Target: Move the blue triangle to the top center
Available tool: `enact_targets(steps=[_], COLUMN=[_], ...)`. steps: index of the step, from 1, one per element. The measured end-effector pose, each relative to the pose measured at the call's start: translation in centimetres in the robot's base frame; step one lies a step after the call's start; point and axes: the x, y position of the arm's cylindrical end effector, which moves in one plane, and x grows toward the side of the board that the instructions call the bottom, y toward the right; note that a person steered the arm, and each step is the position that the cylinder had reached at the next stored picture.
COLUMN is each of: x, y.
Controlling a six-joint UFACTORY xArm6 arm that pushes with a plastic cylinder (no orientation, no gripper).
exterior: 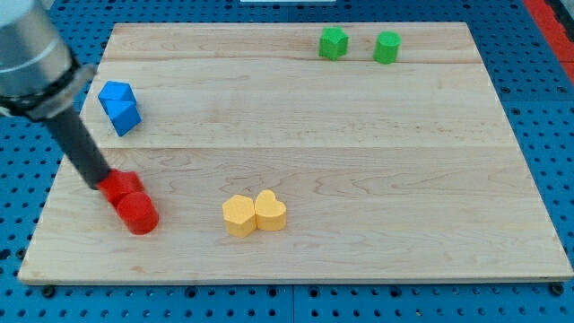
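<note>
Two blue blocks sit together at the view's left. The lower one is the blue triangle (125,116), and a second blue block (114,92) touches it on its upper side. My tip (101,186) is at the lower left, below the blue blocks and well apart from them. It touches the upper red block (119,186). The rod slants up to the arm at the view's top left corner.
A second red block, a cylinder (138,212), touches the first one below it. Two yellow blocks (239,216) (270,211) sit side by side at bottom centre. Two green blocks (333,42) (387,47) stand near the board's top edge, right of centre.
</note>
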Motion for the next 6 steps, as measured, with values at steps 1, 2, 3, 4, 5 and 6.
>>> enact_targets(steps=[1,2,3,4,5,6], x=[-0.4,-3.4,-6.8,-10.1,-13.2,-14.6], y=[0.4,-5.4,-6.3,-3.3,0.0,1.9])
